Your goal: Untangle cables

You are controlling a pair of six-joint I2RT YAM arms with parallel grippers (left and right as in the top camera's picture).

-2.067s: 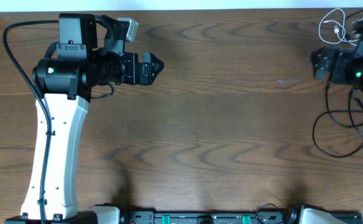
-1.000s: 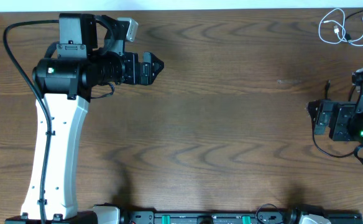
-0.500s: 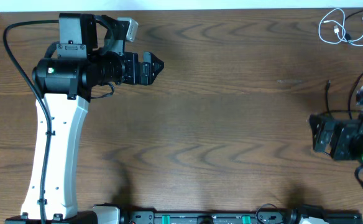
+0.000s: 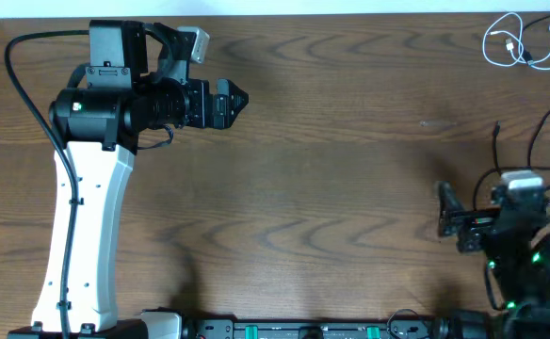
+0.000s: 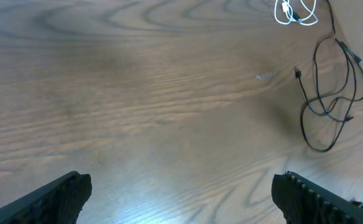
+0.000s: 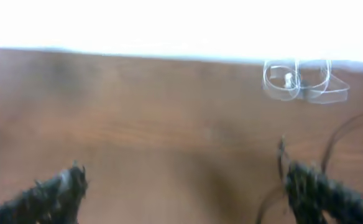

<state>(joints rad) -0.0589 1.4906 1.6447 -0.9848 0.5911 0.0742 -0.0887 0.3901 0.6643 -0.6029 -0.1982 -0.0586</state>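
The white cable [image 4: 515,42] lies coiled at the far right corner of the table; it also shows in the left wrist view [image 5: 296,11] and, blurred, in the right wrist view [image 6: 299,79]. A thin black cable [image 4: 537,141] loops below it at the right edge, part of it hidden by my right arm; the left wrist view shows its loops [image 5: 330,93]. My right gripper [image 4: 450,221] is open and empty at the near right, left of the black loops. My left gripper [image 4: 234,99] is open and empty over bare wood at the far left.
A thick black cord [image 4: 25,85] runs from the left arm's base. The left arm's white link [image 4: 82,235] stretches toward the front edge. A black rail [image 4: 303,330] lines the front edge. Bare wooden table [image 4: 331,169] lies between the arms.
My right arm has swung from the far right corner beside the white cable toward the front right. The white cable stays coiled in the corner. The left arm has not moved.
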